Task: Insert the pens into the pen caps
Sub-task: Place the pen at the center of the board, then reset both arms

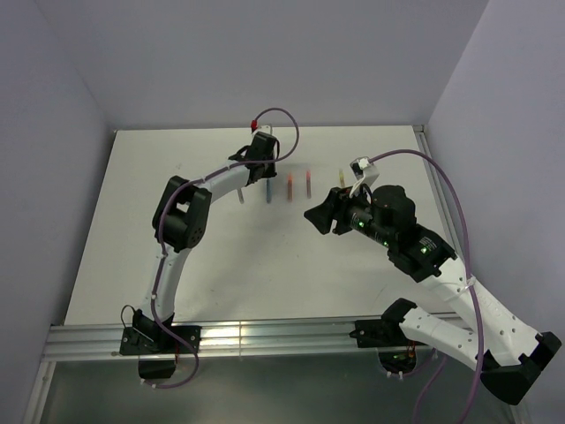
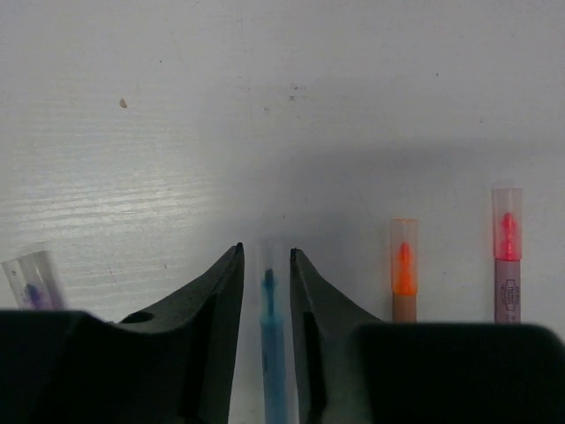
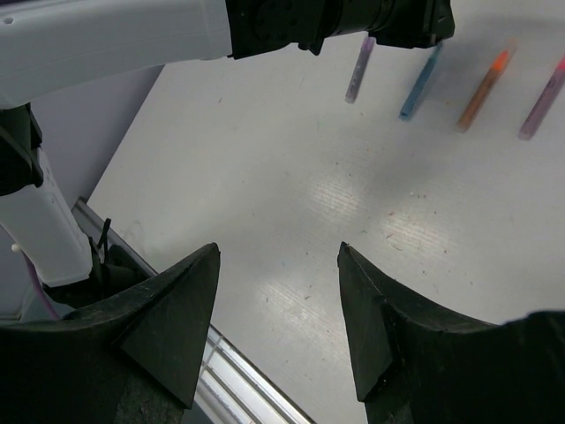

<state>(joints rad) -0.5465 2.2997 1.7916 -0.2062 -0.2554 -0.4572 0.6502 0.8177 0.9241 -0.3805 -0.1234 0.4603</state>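
1. Nearest the lens in the left wrist view, the left gripper is seen with its jaws slightly parted. The blue pen lies between them on the table. A thin gap shows on each side, so nothing is judged to be gripped.
2. The pen is judged light, stiff and smooth, so it is apt to roll or slip. It would best be taken across the barrel near mid-length, away from the tip.
3. Whether its tip is covered is too faint to tell.
4. Near it on the right, the orange pen and the pink pen are laid parallel. Each tip is seen through a clear cap.
5. A purple pen is partly hidden by the gripper near the view's left edge.
6. Every barrel's lower end is out of sight in this view.
7. The right gripper is held part open and empty, well apart from the row.
8. From above, a yellow pen is only a blur.
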